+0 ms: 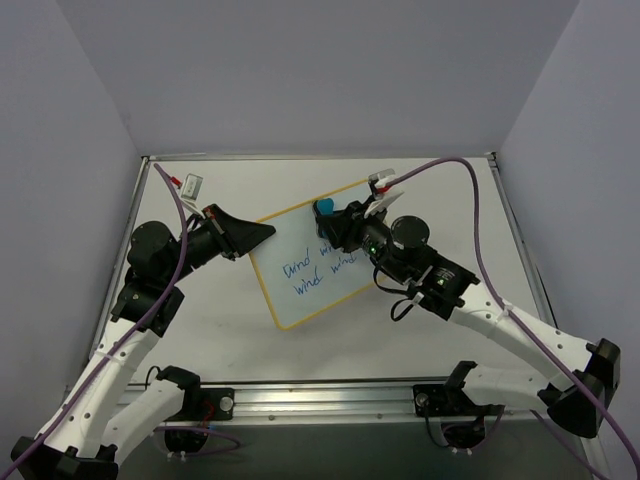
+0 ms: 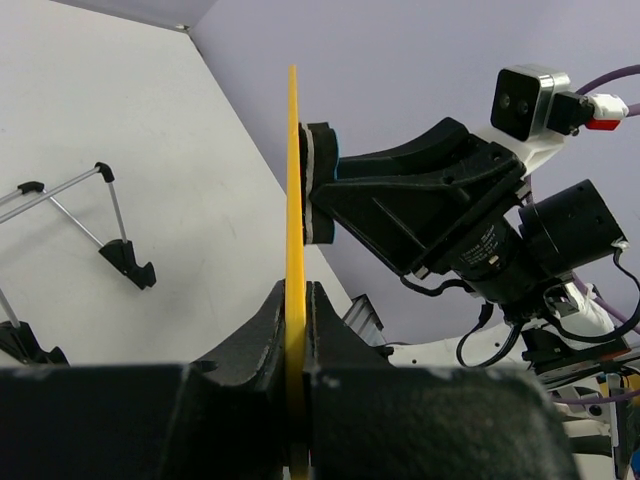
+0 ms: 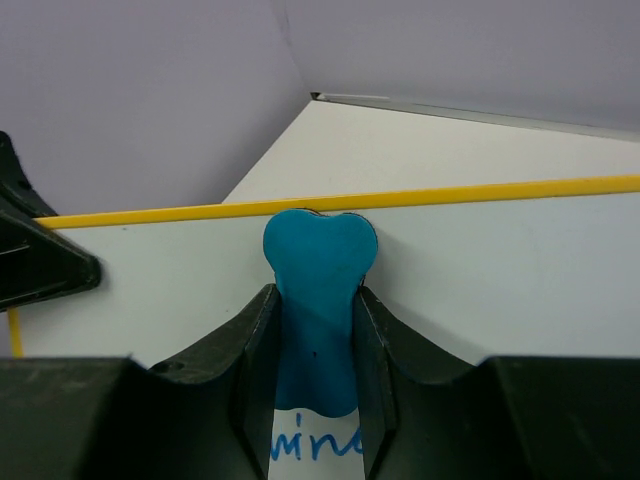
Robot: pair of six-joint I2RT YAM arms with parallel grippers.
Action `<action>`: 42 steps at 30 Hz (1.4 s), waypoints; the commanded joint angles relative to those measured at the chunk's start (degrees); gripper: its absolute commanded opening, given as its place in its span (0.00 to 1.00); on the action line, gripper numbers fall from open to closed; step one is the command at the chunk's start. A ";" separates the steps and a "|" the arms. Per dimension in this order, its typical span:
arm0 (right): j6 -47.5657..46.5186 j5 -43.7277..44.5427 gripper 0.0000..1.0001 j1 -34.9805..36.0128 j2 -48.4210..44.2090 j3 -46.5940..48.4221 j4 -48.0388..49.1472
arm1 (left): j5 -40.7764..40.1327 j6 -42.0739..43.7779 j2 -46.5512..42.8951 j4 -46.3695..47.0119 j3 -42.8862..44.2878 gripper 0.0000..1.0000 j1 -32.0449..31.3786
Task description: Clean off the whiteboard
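Two lines of blue writing (image 1: 322, 272) are noted on the whiteboard (image 1: 300, 298), held above the worktop (image 1: 230, 195) by the left tool (image 1: 262, 233) clamped on its edge; the eraser (image 3: 318, 262), gripped in the right tool (image 1: 340, 225), should be kept flat and drawn down across them.

Small whiteboard (image 1: 300, 290), thin yellow frame, rounded corners, two lines of blue handwriting, turned diagonally at mid-table

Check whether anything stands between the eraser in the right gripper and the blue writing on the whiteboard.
Nothing visible does. The eraser in the right gripper lies against the whiteboard, the blue writing right beside it. The left gripper clamps the board's edge, aside.
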 commanded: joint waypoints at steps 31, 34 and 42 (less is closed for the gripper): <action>-1.88 1.73 0.00 3.42 3.32 2.21 1.03 | 1.67 -7.07 -1.37 17.87 1.31 0.02 -1.07; -1.35 5.60 0.00 8.96 2.87 -0.35 2.88 | 0.53 -10.33 -0.66 22.97 -0.53 0.02 -1.07; -2.49 16.59 0.00 22.93 8.32 0.79 3.24 | -3.52 -11.04 -1.01 20.62 -1.15 0.02 -1.24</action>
